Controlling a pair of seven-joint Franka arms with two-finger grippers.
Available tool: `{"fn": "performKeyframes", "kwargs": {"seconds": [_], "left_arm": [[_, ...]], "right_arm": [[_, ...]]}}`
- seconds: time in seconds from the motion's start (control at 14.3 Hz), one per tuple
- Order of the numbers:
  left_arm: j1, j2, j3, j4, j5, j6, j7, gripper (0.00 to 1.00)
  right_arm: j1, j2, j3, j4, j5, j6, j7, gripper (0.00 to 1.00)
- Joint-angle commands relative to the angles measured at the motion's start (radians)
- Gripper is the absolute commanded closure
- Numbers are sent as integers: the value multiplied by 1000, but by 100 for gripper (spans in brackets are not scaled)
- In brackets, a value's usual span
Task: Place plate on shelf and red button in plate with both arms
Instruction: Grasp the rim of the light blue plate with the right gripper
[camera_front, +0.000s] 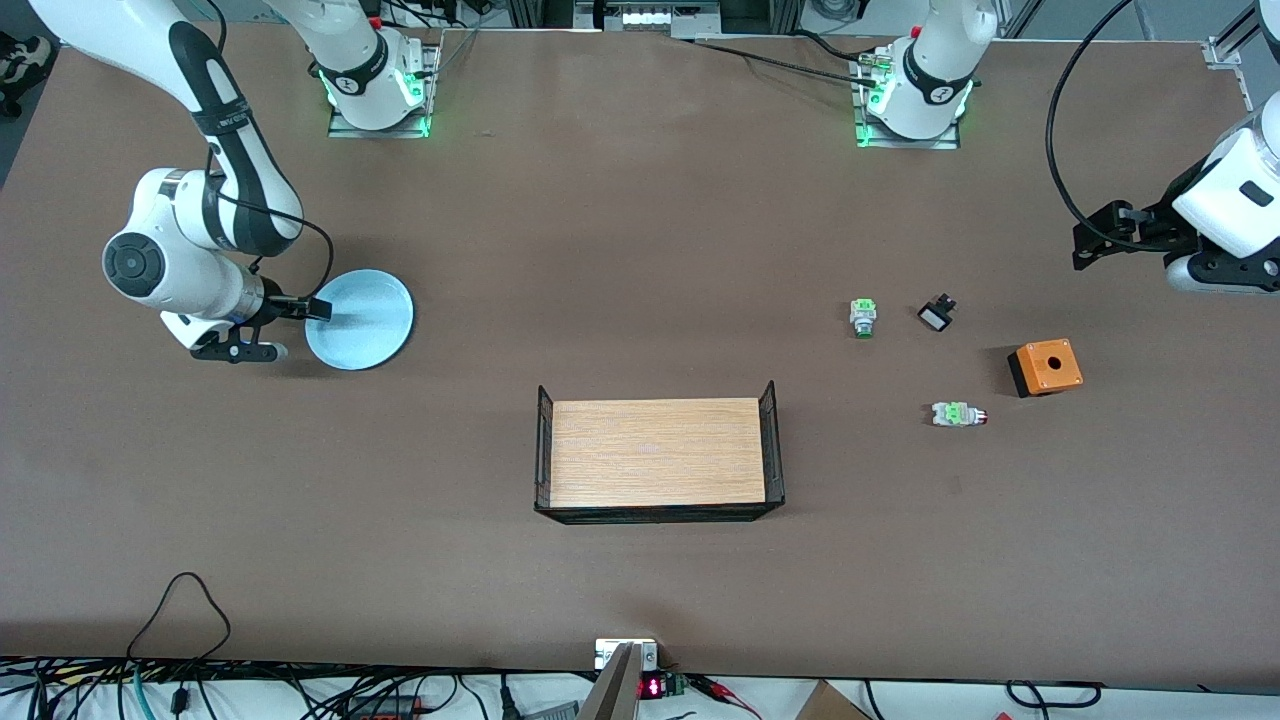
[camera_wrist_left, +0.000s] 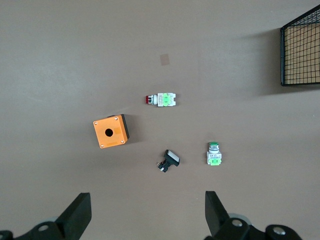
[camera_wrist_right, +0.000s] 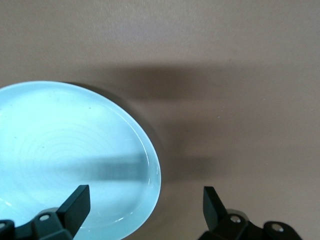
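Right hand (camera_wrist_right: 142, 205) open straddling plate (camera_front: 362, 318) rim.

Even overhead light is flooding the matte brown table (camera_front: 620, 230), leaving it moderately bright with no hard glare. Green status lights are glowing at both arm bases, tinting the metal mounts. The black wire-sided tray with a wooden floor (camera_front: 658, 452) is throwing a short soft shadow to its right in the front view. In the right wrist view the round pale light-blue plate (camera_wrist_right: 70, 155) is shining with a mild sheen (slightly washed out), and a broad soft shadow band is crossing the plate and the table beside it. The left wrist view is staying sharp, shadows under the small parts being faint. Front-view edges are bending slightly.
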Motion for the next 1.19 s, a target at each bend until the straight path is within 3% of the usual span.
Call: {"fn": "performKeyframes", "kwargs": {"seconds": [0.0, 0.35, 0.56, 0.63, 0.7, 0.98, 1.12], "left_arm": [[0, 5, -5, 25, 10, -24, -2, 0], [0, 3, -5, 25, 10, -24, -4, 0], [-1, 3, -7, 28, 10, -25, -4, 0], [-3, 5, -7, 30, 10, -33, -5, 0], [-3, 5, -7, 31, 10, -33, -5, 0], [-4, 3, -7, 31, 10, -39, -7, 0], [-4, 3, -8, 31, 10, -40, -7, 0]], "right_arm": [[-8, 5, 8, -51, 19, 64, -23, 0], [-13, 38, 8, -50, 20, 85, -22, 4], [-13, 41, 8, -50, 20, 81, -43, 35], [-14, 41, 8, -50, 20, 76, -59, 65], [-14, 50, 6, -48, 20, 76, -60, 76], [-14, 53, 8, -42, 20, 76, -48, 99], [-11, 52, 9, -40, 19, 73, -56, 100]]}}
